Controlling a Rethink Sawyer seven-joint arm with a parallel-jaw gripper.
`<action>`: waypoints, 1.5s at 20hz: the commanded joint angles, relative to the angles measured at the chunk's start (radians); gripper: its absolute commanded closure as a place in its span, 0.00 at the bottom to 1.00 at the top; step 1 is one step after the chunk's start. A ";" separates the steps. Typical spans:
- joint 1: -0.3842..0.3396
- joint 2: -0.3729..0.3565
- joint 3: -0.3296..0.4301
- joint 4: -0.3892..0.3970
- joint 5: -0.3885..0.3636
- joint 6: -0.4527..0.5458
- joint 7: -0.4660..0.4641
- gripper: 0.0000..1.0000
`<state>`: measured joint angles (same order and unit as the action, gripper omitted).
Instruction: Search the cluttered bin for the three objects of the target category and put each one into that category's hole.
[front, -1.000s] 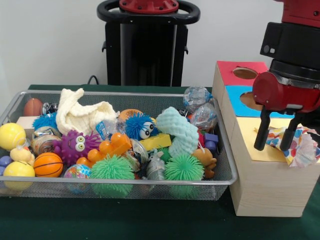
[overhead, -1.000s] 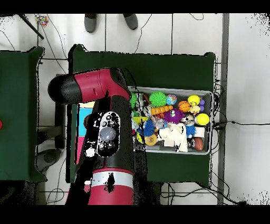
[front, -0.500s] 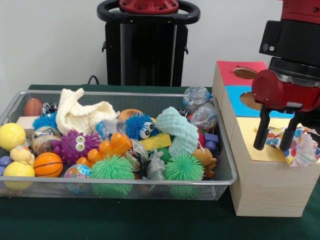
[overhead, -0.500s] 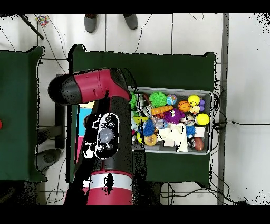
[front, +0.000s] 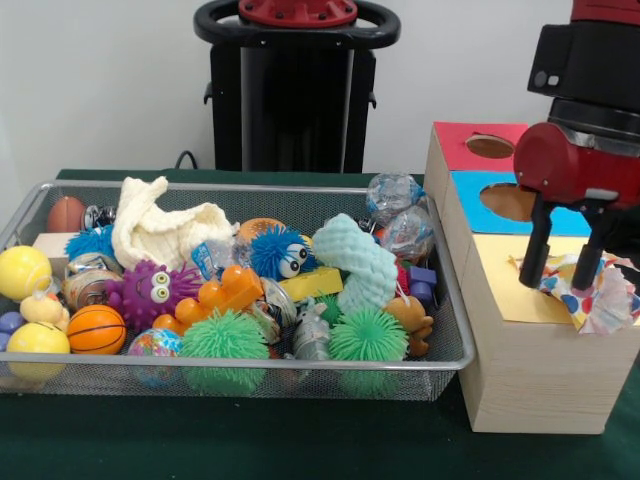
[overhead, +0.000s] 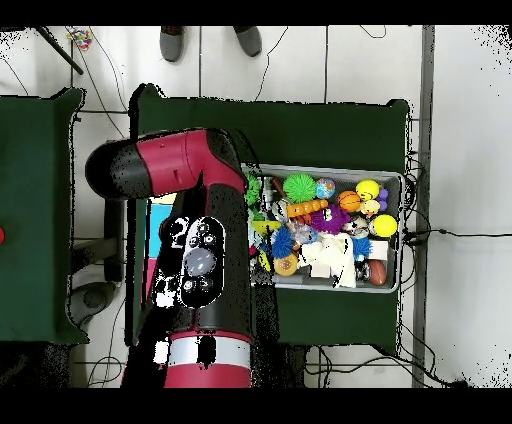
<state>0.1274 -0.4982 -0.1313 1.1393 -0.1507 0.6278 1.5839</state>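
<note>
The wire-mesh bin (front: 452, 300) holds many toys; it also shows in the overhead view (overhead: 399, 232). One polka-dot cloth bunch (front: 605, 292) lies on the yellow face (front: 500, 285) of the wooden box, covering the spot where its hole would be. My gripper (front: 562, 272) hangs just above the cloth's left part, fingers (front: 534, 250) apart and empty. No other polka-dot cloth shows in the bin. In the overhead view my arm (overhead: 200, 260) hides the gripper and part of the boxes.
The blue face with its hole (front: 508, 202) and the red face with its hole (front: 490, 146) lie behind the yellow one. A cream knitted cloth (front: 160, 230), foil-wrapped balls (front: 395, 195), spiky balls and a teal toy (front: 358, 262) fill the bin. The pedestal (front: 296, 90) stands behind.
My gripper has moved a little up and to the right over the yellow face. The polka-dot cloth stays on the box.
</note>
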 joint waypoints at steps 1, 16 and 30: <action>-0.014 0.011 0.128 0.103 0.043 0.068 0.077 0.00; -0.008 0.059 0.182 0.106 0.086 0.076 0.089 0.00; -0.083 -0.057 0.256 0.386 0.043 -0.131 0.038 0.00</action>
<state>0.1150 -0.5217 0.0078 1.3011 -0.0971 0.5741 1.5839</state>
